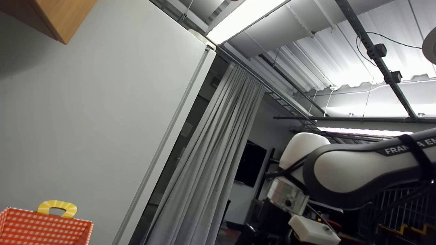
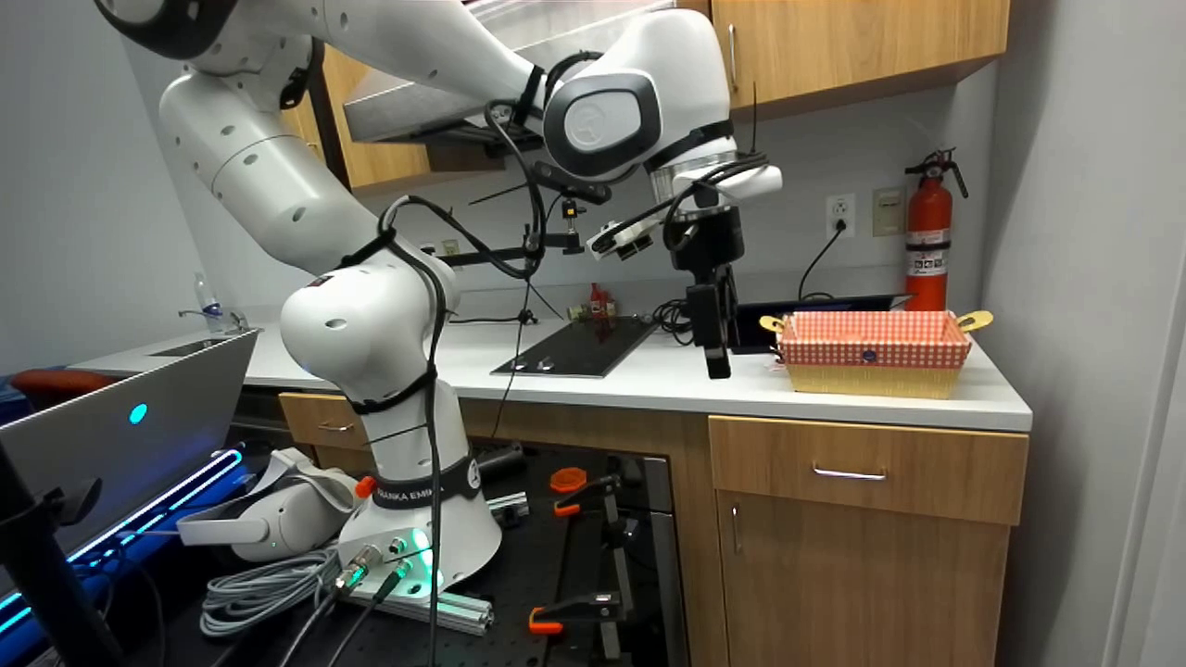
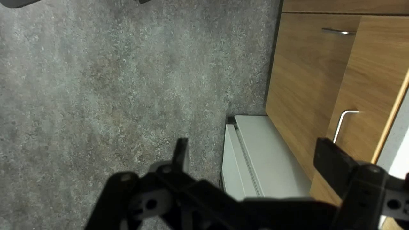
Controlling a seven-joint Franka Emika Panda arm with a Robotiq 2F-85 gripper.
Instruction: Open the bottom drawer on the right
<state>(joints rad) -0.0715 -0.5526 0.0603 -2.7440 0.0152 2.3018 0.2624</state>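
Observation:
A wooden drawer (image 2: 778,454) with a silver bar handle (image 2: 850,474) sits under the right end of the counter and looks shut. Below it is a wooden cabinet door (image 2: 862,584) with its own upright handle, also shut. In the wrist view the drawer front (image 3: 367,83) and its handle (image 3: 343,124) show at right, with the door (image 3: 306,80) beside it. My gripper (image 3: 255,151) is open and empty; one finger covers part of the drawer handle's lower end in that view. In an exterior view the gripper (image 2: 713,357) points down, above and left of the drawer.
A red gingham basket (image 2: 871,341) stands on the white counter (image 2: 649,389), right of the gripper; it also shows in an exterior view (image 1: 44,228). A fire extinguisher (image 2: 928,236) stands behind it. A pale wall (image 2: 1084,371) bounds the right side. Grey floor (image 3: 127,80) lies below.

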